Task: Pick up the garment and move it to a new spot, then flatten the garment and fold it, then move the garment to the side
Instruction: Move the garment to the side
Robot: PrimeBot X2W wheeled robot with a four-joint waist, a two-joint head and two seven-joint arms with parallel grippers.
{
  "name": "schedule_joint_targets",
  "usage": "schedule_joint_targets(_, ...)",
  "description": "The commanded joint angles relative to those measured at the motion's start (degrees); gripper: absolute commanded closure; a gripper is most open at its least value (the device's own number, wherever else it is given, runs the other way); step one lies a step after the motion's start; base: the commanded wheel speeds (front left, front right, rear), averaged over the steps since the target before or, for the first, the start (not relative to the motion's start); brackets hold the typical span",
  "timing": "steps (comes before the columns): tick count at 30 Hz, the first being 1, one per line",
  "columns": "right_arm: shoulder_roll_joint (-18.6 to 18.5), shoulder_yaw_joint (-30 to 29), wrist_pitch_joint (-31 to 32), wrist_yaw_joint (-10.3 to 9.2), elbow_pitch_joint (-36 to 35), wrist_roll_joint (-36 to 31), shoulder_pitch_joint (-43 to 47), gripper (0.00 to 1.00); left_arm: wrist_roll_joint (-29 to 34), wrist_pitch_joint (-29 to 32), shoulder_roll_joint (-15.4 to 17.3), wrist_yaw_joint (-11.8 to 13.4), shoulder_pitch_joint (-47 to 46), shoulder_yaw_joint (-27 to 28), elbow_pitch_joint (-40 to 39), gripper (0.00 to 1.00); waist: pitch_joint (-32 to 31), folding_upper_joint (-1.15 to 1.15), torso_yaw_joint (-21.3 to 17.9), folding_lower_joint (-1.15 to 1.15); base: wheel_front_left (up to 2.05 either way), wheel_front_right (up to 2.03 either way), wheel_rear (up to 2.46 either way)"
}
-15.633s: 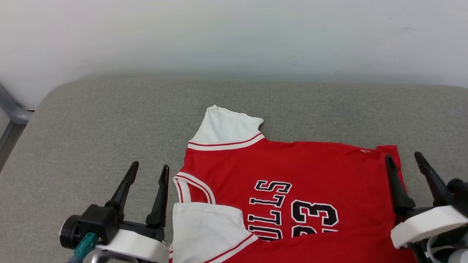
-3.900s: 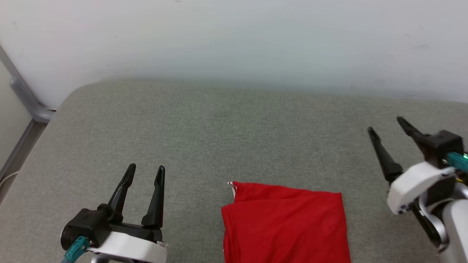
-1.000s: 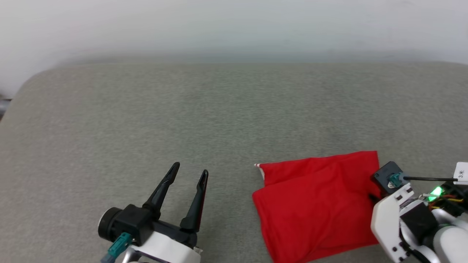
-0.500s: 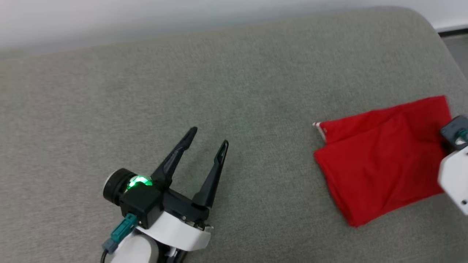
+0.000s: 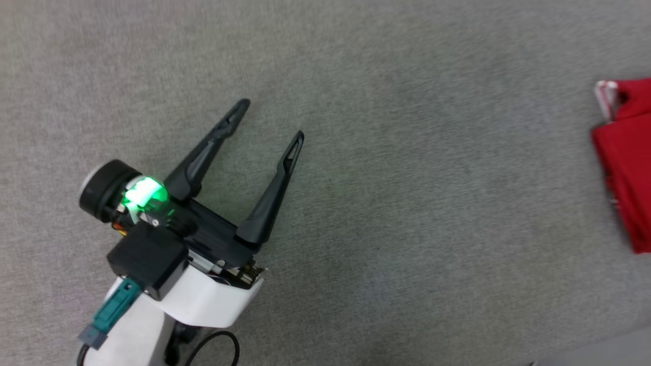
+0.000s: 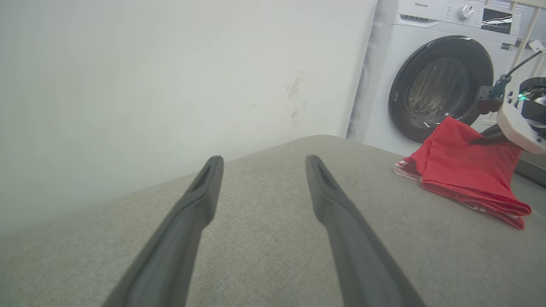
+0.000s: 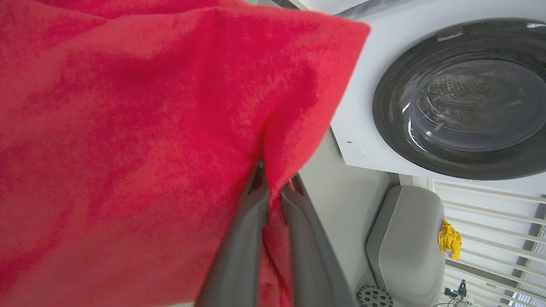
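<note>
The garment, a folded red shirt with a bit of red-white trim at its corner, lies at the right edge of the grey cushion in the head view. In the left wrist view the garment rests near the cushion's far right end, one edge lifted by my right gripper. In the right wrist view my right gripper is shut on a pinch of the garment. My left gripper hovers open and empty over bare cushion, well to the left of the shirt; its fingers stand apart.
The grey cushion spreads wide between the left gripper and the shirt. A white washing machine with a dark round door stands past the cushion's right end. A white wall runs behind. A grey seat with a yellow cloth is on the floor.
The head camera has swung down and left, so the shirt sits at the picture's right edge. The right gripper stays shut on the shirt, carrying it right. The left gripper stays open.
</note>
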Motion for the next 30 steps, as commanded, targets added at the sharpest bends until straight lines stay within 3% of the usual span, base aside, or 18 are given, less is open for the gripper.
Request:
schedule_joint_targets(1, 0.50, -0.89, -0.53, -0.12, 0.71, -0.62, -1.32, 1.00, 0.35, 0.21, 0.41, -0.04, -0.89, 0.20, -0.61, 0.00, 2.39, 0.00, 1.07, -0.02, 0.00, 0.00, 0.00)
schedule_joint_targets(9, 4.51, -8.11, -3.87, -0.11, 7.54, -4.54, -4.77, 1.00, 0.81, 1.65, 1.35, 0.35, -2.96, 0.70, -5.11, 0.00, 5.70, 0.00, 2.68, -0.02, 0.00, 0.00, 0.00)
schedule_joint_targets(16, 6.47, -11.08, -3.32, -0.11, 9.31, -7.93, -5.86, 1.00, 0.55, 0.96, 0.66, 0.67, -2.70, -0.08, -4.31, 0.00, 4.69, 0.00, 3.34, -0.02, 0.00, 0.00, 0.00)
schedule_joint_targets(17, 6.79, -11.29, -3.00, -0.11, 9.22, -8.39, -5.83, 0.96, 0.37, 0.80, 0.54, 0.68, -2.44, -0.16, -3.90, 0.00, 4.19, 0.00, 3.40, -0.02, 0.00, 0.00, 0.00)
schedule_joint_targets(18, 7.19, -11.83, -2.44, -0.11, 8.12, -9.31, -5.54, 0.00, -0.05, 0.03, 0.13, 0.98, -1.55, -0.20, -2.38, 0.00, 2.08, 0.00, 3.64, -0.02, 0.00, 0.00, 0.00)
schedule_joint_targets(26, 7.86, -11.11, -2.13, -0.11, 0.85, -8.35, -3.02, 0.00, -1.73, -1.69, -2.09, 2.12, 1.82, 1.05, 3.17, 0.00, -7.34, 0.00, 5.01, -0.02, 0.00, 0.00, 0.00)
schedule_joint_targets(30, 10.84, -10.96, -2.29, -0.10, -7.24, -3.77, -0.70, 0.00, -2.79, -2.00, -3.91, 2.85, 5.61, 3.55, 5.82, 0.00, -14.55, 0.00, 7.04, -0.02, 0.00, 0.00, 0.00)
